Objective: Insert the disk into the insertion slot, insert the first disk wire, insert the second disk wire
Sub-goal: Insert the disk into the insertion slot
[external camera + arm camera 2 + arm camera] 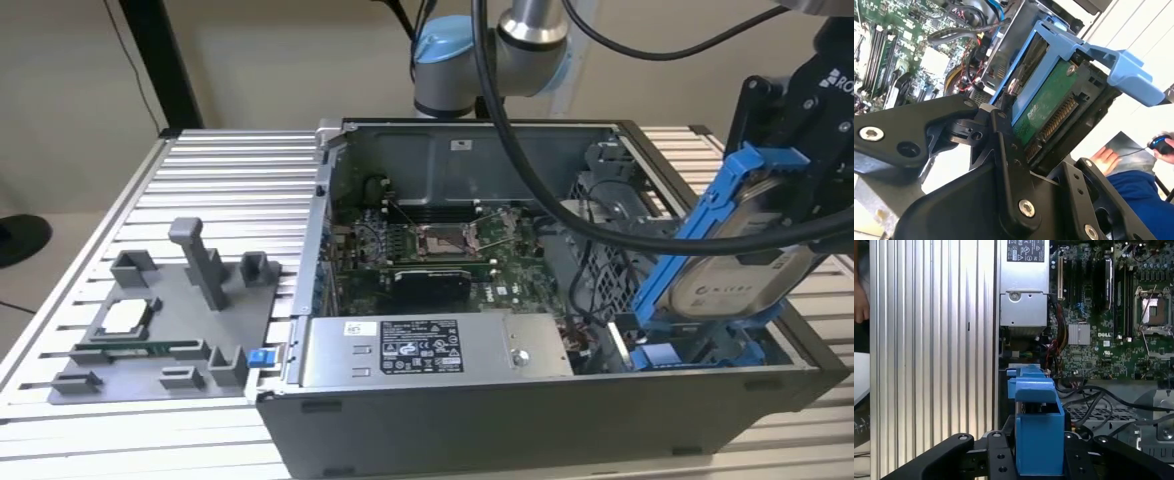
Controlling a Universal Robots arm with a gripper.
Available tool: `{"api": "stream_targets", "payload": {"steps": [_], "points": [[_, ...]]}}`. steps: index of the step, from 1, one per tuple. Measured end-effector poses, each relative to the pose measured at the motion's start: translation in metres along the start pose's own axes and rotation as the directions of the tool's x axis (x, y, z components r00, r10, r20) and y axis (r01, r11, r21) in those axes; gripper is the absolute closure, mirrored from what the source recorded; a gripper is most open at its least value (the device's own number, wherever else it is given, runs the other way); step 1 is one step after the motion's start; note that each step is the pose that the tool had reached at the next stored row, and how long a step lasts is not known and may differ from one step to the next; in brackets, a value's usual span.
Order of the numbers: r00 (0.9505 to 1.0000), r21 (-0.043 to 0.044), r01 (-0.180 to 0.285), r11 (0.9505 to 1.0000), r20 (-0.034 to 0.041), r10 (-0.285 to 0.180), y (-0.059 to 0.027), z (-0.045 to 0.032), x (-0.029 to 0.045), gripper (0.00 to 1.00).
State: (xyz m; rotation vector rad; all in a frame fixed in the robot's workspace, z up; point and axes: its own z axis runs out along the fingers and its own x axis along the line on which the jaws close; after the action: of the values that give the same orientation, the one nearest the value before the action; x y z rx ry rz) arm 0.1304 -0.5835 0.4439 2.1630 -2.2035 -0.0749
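My gripper (781, 165) is shut on the disk (741, 270), a silver drive in a blue carrier frame, gripping its upper end. The disk stands steeply tilted at the case's front corner, on the exterior view's right. Its lower end is down at the blue rails of the insertion slot (681, 355); I cannot tell if they touch. The second wrist view shows the disk's green underside (1046, 107) between black fingers (1004, 150). The first wrist view shows the carrier (1036, 430) end-on. Dark cables (1104, 395) lie nearby; which are the disk wires I cannot tell.
The open computer case (534, 420) sits on a ribbed metal table (214, 180), with a grey power-supply box (427, 350) along its front and the motherboard (427, 250) behind. A grey fixture tray (160, 330) lies on the exterior view's left. A person's hand (1104, 160) is nearby.
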Motion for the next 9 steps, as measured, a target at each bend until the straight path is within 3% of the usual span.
{"api": "stream_targets", "payload": {"steps": [9], "points": [[1.0000, 0.0000, 0.000, 1.0000, 0.0002, 0.000, -0.0045, 0.0041, -0.0063, 1.00]]}}
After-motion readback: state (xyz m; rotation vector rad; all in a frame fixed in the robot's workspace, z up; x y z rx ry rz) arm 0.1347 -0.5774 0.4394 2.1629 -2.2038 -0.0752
